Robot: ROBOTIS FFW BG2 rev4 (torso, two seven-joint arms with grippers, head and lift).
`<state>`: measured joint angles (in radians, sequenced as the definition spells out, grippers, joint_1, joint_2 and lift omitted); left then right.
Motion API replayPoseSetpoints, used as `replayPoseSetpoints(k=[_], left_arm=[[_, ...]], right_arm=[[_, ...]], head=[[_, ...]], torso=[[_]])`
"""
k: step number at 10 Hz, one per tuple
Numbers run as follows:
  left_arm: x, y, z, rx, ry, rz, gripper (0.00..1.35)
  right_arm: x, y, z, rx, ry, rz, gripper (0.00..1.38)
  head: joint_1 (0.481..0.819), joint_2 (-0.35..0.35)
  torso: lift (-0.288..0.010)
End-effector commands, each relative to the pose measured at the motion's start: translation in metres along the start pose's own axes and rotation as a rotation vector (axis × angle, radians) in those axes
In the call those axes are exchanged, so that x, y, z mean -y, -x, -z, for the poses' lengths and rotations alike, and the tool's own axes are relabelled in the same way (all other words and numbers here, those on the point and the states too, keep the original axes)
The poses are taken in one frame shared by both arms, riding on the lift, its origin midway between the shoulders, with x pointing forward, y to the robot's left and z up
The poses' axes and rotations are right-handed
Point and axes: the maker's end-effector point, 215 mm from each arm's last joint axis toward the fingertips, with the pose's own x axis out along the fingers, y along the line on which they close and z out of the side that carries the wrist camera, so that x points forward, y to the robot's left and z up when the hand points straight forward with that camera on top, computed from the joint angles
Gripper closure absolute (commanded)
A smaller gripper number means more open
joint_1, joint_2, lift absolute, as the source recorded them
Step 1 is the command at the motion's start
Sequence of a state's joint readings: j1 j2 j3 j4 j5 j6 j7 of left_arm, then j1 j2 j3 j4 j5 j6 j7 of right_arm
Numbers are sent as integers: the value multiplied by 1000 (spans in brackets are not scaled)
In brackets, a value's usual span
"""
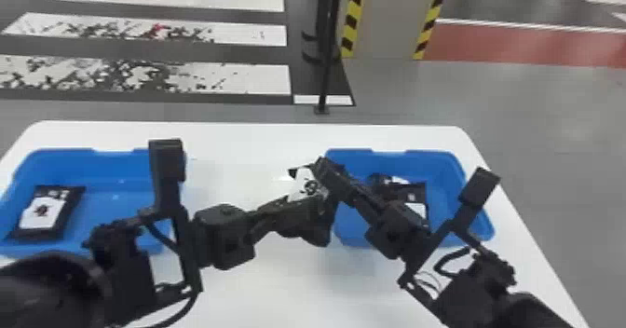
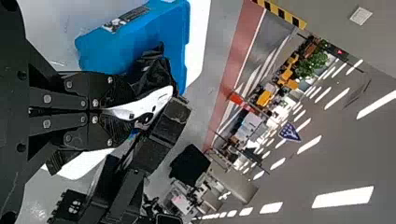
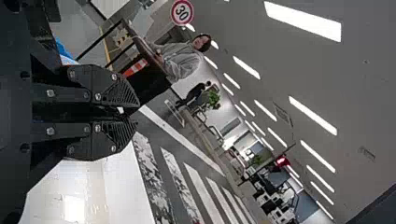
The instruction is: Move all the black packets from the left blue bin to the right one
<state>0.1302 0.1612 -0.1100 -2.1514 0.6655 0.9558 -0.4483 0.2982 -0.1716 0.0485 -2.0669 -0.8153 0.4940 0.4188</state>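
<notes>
"Label?"
"White, on black plastic packet clenched by left tool near right blue plastic bin. Right tool? Can't tell its grip."
"Left blue plastic bin?"
"Holds white-labelled black packet."

Two blue bins, at nine and four o'clock; at least three black packets; two grippers; one white table.

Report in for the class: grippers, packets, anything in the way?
Left gripper shut on black packet. Right gripper at same packet. Another packet in left blue bin. Right arm crosses over right blue bin.
</notes>
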Motion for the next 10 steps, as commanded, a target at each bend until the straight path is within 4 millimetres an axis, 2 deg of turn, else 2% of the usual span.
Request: replayPoseSetpoints(k=[1,2,3,4,5,6,8,10], left_arm=[[-2,1,-4,16,-2,-6,1202],[-1,1,-2,26,24,-6,958],[-4,4,1,26,44,-15,541],[-6,7,6,20,59,-21,188],[-9,10,12,18,77,-27,75],[-11,14,21,17,101,-31,133],[-16,32,29,40,132,-57,156],[-25,52,23,75,144,-95,157]], right_arm=[[-5,-1,0,13,-31,-20,1279],[-7,-2,-4,28,-54,-31,1279],[-3,-2,-11,47,-74,-31,1279],[10,1,-19,61,-70,-10,1279],[27,6,-33,80,-55,20,1279],[47,12,-47,95,-23,61,1279],[110,21,-70,104,22,171,1279],[166,28,-78,87,31,263,1279]], head=[[695,-97],[695,-88],[695,-85],[695,-84],[695,-93],[695,-100],[695,-145],[695,-180]], torso=[[-140],[-140],[-140],[-140],[-140],[-140],[-140],[-140]])
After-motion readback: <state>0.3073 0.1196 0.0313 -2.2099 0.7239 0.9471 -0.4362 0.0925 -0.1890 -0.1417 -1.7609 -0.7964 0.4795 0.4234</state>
